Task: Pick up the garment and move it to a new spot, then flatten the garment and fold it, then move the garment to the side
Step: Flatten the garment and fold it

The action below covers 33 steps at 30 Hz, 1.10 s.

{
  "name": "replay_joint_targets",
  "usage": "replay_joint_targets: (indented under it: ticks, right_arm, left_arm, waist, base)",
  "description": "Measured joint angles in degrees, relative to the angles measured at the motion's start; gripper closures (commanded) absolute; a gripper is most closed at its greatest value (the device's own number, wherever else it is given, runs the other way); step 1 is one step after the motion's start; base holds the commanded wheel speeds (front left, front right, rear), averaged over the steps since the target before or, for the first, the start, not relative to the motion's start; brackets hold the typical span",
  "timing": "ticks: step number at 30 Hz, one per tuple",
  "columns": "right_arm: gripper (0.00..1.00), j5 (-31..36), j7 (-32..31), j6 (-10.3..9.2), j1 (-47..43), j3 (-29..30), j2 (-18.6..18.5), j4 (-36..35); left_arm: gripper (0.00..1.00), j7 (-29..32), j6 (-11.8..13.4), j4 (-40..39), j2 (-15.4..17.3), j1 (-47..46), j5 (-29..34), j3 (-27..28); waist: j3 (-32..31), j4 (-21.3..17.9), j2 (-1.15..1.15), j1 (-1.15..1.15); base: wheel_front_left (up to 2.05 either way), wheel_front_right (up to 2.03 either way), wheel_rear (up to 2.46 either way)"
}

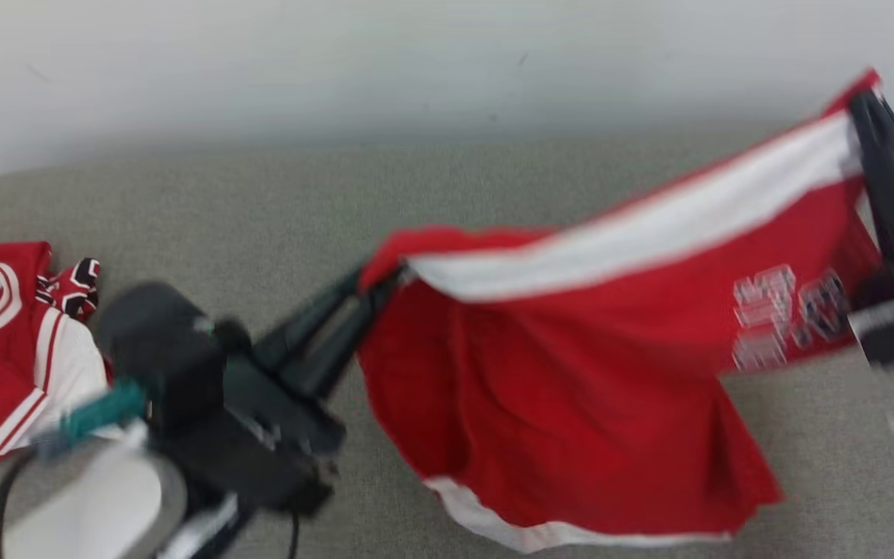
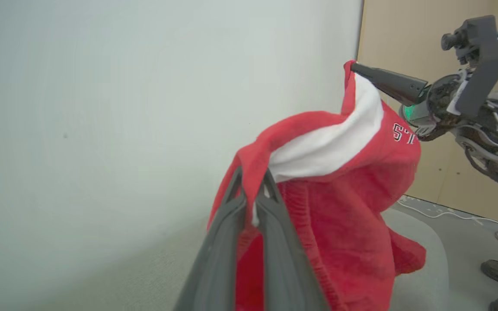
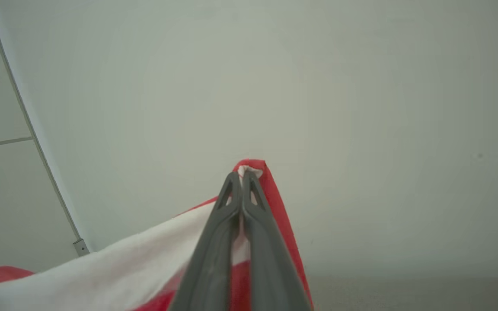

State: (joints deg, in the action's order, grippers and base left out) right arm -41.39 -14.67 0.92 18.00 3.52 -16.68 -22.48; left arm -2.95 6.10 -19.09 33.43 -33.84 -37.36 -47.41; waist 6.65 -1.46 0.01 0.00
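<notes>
big grey tabletop (image 1: 206, 217) against a pale wall (image 1: 416, 62). the red garment (image 1: 571, 388) with the white stripe is up in the air over the middle-right of it, stretched between both hands, bottom hem drooping toward the surface. a second red and white jersey (image 1: 5, 365) lies crumpled at the left edge. left hand (image 1: 373, 283) is clamped on the garment's left corner, right hand (image 1: 866, 97) pinched tight on the higher right corner.

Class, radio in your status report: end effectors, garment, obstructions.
Left end effector, right end effector: shut on red garment. Garment lifted, spread between them. Another jersey left, apart.
</notes>
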Motion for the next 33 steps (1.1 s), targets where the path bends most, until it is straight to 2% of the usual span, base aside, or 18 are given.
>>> replay_joint_targets:
  ticks: [5, 6, 9, 11, 13, 16, 21, 24, 29, 33]
  right_arm:
    - [1.0, 3.4, 1.4, -3.05, 18.4, -2.4, 2.8, 13.5]
    - [1.0, 3.4, 1.4, -3.05, 18.4, -2.4, 2.8, 13.5]
    - [1.0, 4.2, 4.9, -3.79, 27.9, -1.7, 4.4, 15.4]
    - [1.0, 4.2, 6.2, -3.7, 30.0, -1.1, 4.1, 14.2]
    - [1.0, 4.3, 6.4, -3.34, 28.9, -1.4, 3.3, 12.8]
    - [1.0, 4.9, 4.7, -2.42, 23.6, -3.1, 1.9, 11.9]
    - [1.0, 5.4, -0.2, -1.85, 4.0, -6.7, 1.0, 11.7]
    - [1.0, 5.0, -2.3, -1.6, -3.4, -9.1, 1.6, 13.9]
    - [1.0, 5.0, -3.0, -0.88, -3.2, -9.3, 1.2, 16.7]
    - [1.0, 5.0, -3.7, -0.81, -1.9, -8.0, -0.5, 20.0]
  left_arm:
    - [1.0, 4.3, 0.0, 14.4, -3.6, -10.6, 0.5, 2.3]
    - [1.0, 4.3, 0.0, 14.4, -3.6, -10.6, 0.5, 2.3]
    - [1.0, 3.3, 0.0, 18.6, -6.5, -19.1, 1.9, 4.7]
    - [1.0, 1.8, -0.1, 18.5, -8.2, -22.2, 3.5, 5.4]
    - [1.0, 0.3, -0.9, 17.1, -8.8, -23.2, 4.6, 5.0]
    - [1.0, -1.0, -3.2, 16.2, -8.0, -22.1, 5.2, 2.1]
    - [1.0, -0.6, -5.9, 21.2, -6.4, -11.6, 5.3, -5.7]
    - [1.0, 0.3, -8.0, 25.8, -5.6, -7.1, 7.5, -10.9]
    - [1.0, 0.2, -10.6, 30.3, -6.3, -8.1, 8.8, -12.6]
    - [1.0, -1.2, -11.2, 34.8, -7.2, -10.5, 10.2, -12.8]
  waist:
    - [3.6, -0.2, 0.01, 0.02]
    - [3.6, -0.2, 0.01, 0.02]
    - [5.5, -0.4, 0.01, 0.02]
    - [6.3, -0.5, 0.0, 0.02]
    - [6.9, -0.5, 0.01, 0.02]
    - [7.6, -0.7, 0.0, 0.01]
    - [10.0, -1.3, 0.01, 0.01]
    - [11.9, -1.8, 0.01, 0.0]
    - [15.4, -2.9, 0.0, 0.0]
    - [16.9, -3.4, 0.01, 0.02]
  base:
    - [0.0, 0.0, 0.0]
    - [0.0, 0.0, 0.0]
    - [0.0, 0.0, 0.0]
    - [0.0, 0.0, 0.0]
    - [0.0, 0.0, 0.0]
    - [0.0, 0.0, 0.0]
    - [0.0, 0.0, 0.0]
    - [0.0, 0.0, 0.0]
    - [0.0, 0.0, 0.0]
    - [0.0, 0.0, 0.0]
